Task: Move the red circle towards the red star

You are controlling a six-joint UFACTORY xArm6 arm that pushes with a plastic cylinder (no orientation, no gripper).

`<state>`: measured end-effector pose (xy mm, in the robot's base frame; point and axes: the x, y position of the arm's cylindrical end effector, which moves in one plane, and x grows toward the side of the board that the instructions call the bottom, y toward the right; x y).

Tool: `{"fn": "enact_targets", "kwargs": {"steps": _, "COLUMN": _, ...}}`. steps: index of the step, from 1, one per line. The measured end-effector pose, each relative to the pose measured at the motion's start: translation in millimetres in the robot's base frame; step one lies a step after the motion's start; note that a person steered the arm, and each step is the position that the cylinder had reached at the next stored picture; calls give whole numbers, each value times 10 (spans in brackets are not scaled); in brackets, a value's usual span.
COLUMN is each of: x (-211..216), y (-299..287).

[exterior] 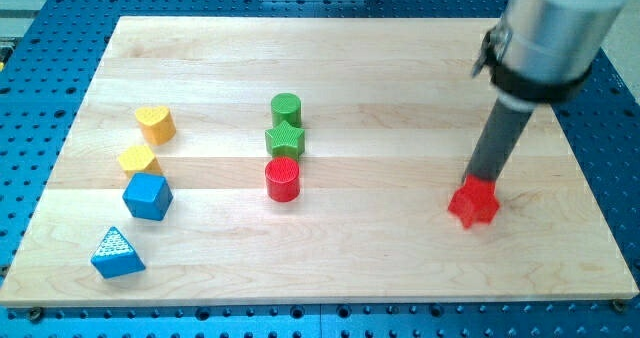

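Observation:
The red circle [283,179] stands upright near the board's middle, just below the green star [285,140]. The red star [473,203] lies far to the view's right of it. My tip [476,179] comes down at the red star's top edge, touching or almost touching it. The dark rod rises from there toward the view's top right. The tip is far from the red circle, with bare board between them.
A green circle [286,107] sits above the green star. At the view's left are a yellow heart [155,124], a yellow block [138,159], a blue block [147,195] and a blue triangle [115,253]. The wooden board [400,268] lies on a blue perforated table.

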<state>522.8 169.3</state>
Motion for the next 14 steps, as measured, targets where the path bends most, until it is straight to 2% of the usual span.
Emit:
{"fn": "enact_targets", "kwargs": {"steps": 1, "x": -341, "y": -41}}
{"fn": "enact_targets", "kwargs": {"steps": 2, "x": -100, "y": -486}}
{"fn": "enact_targets", "kwargs": {"steps": 3, "x": 378, "y": -260}}
{"fn": "enact_targets", "kwargs": {"steps": 4, "x": 403, "y": 27}}
{"fn": "enact_targets", "kwargs": {"steps": 5, "x": 372, "y": -392}}
{"fn": "enact_targets", "kwargs": {"steps": 7, "x": 366, "y": -2767}}
{"fn": "enact_targets", "kwargs": {"steps": 8, "x": 351, "y": -2867}}
{"fn": "enact_targets", "kwargs": {"steps": 9, "x": 337, "y": -2648}}
{"fn": "enact_targets", "kwargs": {"steps": 11, "x": 255, "y": -2585}}
{"fn": "enact_targets", "kwargs": {"steps": 13, "x": -170, "y": -2528}}
{"fn": "enact_targets", "kwargs": {"steps": 14, "x": -224, "y": -2504}}
